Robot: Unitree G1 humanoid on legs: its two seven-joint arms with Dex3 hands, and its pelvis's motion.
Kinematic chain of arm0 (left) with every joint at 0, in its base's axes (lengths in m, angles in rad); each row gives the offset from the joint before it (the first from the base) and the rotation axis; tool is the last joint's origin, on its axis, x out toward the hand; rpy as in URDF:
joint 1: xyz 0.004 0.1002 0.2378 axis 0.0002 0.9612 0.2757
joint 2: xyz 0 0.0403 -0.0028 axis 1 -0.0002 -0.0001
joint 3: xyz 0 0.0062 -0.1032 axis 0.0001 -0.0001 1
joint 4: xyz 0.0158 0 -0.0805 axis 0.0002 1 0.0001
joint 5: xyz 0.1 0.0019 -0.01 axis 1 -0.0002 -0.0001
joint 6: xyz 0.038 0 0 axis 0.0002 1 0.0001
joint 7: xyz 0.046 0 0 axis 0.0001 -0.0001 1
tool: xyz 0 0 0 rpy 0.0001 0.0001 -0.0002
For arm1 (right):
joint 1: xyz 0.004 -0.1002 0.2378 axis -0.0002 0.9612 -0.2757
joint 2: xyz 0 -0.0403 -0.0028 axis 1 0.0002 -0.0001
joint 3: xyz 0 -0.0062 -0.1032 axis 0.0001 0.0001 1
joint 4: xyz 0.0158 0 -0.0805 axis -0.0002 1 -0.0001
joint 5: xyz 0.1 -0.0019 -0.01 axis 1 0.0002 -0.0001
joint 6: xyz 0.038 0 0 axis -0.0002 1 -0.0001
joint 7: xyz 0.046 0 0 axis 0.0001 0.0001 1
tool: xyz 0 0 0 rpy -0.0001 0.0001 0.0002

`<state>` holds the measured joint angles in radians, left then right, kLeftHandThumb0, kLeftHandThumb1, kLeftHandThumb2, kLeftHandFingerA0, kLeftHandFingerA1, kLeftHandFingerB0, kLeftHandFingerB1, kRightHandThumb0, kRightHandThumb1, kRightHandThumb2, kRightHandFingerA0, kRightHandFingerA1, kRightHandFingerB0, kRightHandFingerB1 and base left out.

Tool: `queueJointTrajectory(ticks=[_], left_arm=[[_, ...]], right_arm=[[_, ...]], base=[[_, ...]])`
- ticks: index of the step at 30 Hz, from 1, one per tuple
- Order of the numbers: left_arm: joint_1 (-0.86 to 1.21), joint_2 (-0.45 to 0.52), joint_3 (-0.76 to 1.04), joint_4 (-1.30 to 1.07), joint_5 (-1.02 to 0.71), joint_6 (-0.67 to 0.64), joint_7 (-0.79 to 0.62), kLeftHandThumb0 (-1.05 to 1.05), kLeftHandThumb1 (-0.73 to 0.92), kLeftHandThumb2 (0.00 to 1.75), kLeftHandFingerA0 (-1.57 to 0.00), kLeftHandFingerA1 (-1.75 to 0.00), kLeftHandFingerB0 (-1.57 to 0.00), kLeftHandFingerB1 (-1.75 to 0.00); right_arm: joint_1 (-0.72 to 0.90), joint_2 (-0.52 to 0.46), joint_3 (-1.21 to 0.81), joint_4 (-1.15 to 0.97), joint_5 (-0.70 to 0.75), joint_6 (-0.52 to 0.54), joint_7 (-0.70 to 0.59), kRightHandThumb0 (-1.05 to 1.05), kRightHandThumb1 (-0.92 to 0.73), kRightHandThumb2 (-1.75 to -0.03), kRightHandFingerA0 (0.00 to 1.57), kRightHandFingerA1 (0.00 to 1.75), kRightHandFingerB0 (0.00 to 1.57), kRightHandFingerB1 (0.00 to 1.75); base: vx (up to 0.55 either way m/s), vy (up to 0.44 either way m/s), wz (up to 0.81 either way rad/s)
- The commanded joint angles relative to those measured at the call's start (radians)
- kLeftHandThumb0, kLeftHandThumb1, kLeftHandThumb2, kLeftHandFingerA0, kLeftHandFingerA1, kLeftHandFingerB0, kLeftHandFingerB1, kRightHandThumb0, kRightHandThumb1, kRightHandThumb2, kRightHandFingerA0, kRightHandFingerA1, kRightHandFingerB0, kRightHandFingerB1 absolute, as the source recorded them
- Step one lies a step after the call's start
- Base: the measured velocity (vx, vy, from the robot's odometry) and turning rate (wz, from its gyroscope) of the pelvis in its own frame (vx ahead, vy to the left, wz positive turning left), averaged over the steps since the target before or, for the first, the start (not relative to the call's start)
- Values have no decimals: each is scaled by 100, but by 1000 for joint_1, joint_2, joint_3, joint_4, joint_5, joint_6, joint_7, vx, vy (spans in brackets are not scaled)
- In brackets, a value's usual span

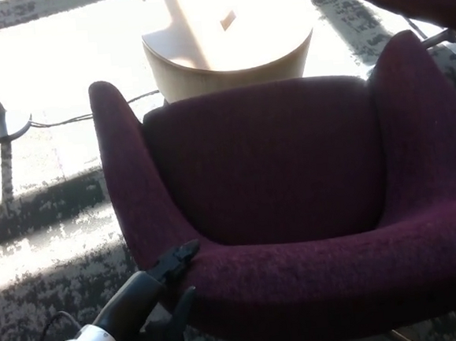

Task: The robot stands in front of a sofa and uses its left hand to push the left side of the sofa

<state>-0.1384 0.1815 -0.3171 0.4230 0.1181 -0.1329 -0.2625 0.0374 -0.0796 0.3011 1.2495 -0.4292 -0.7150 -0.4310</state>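
The sofa [294,205] is a deep plum shell of nubby, felted fabric, its seat scooped low and its two arms rising in rounded wings that curl forward into a thick, padded front lip. Down at its front left corner the left robot hand [170,289] is pressed against the cushion edge: matte black, blunt-fingered, on a black wrist that runs back to a glossy white forearm. One finger [180,259] lies on top of the lip where the arm wing meets the seat, another [176,317] hooks under the rim, so the fingers are spread apart and braced on the fabric, grasping nothing. The whole sofa stretches away up and to the right of that hand. Beyond it stands a round pale wooden stool [231,56] in glaring sun, on a mottled grey carpet [53,255]
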Motion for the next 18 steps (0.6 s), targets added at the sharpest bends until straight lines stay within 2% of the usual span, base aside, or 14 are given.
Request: queueJointTrajectory(ticks=[1, 3, 6, 7, 10, 14, 17, 18], left_arm=[[-22, -88, -101, -18, 35, -13, -57, -99, 83, 124, -5, -9, -10, -9], [-33, -98, -129, -8, 44, -41, -62, -91, 80, 124, -3, -17, -5, -15], [-35, -97, -137, -9, 43, -35, -58, -91, 80, 124, -3, -17, -5, -15], [-27, -111, -144, -29, 26, 0, -70, -101, 83, 124, -3, -10, -10, -12], [-25, -121, -168, -46, 43, 42, -62, -103, 85, 125, -3, -9, -12, -10], [-38, -123, -211, -38, 85, 7, -44, -93, 82, 125, 0, -20, -6, -16], [-39, -120, -217, -39, 83, 8, -40, -93, 82, 125, 0, -20, -6, -16], [-42, -129, -229, -40, 89, 21, -42, -100, 87, 127, -5, -10, -10, -7]], right_arm=[[-7, -11, -7, 2, 5, -4, 8, -48, -67, -59, 84, 78, 75, 47], [-4, -12, -10, 4, 9, -22, 14, -48, -66, -60, 83, 79, 75, 47], [-4, -12, -12, 4, 10, -22, 16, -48, -66, -60, 83, 79, 75, 47], [-2, -13, -8, 3, 3, -17, 9, -49, -67, -61, 83, 74, 74, 46], [-1, -14, -12, 5, 9, -25, 19, -48, -67, -60, 82, 75, 74, 47], [-3, -11, -11, 3, 6, -12, 13, -49, -67, -60, 82, 75, 74, 46], [-3, -11, -12, 4, 7, -12, 13, -49, -67, -60, 82, 75, 74, 46], [-2, -11, -11, 4, 7, -13, 15, -50, -67, -60, 83, 72, 74, 46]], base=[[0, 0, 0], [-11, -2, 4], [-17, -2, 7], [0, 0, 0], [0, 0, 0], [0, 0, 0], [0, 0, 0], [0, 0, 0]])
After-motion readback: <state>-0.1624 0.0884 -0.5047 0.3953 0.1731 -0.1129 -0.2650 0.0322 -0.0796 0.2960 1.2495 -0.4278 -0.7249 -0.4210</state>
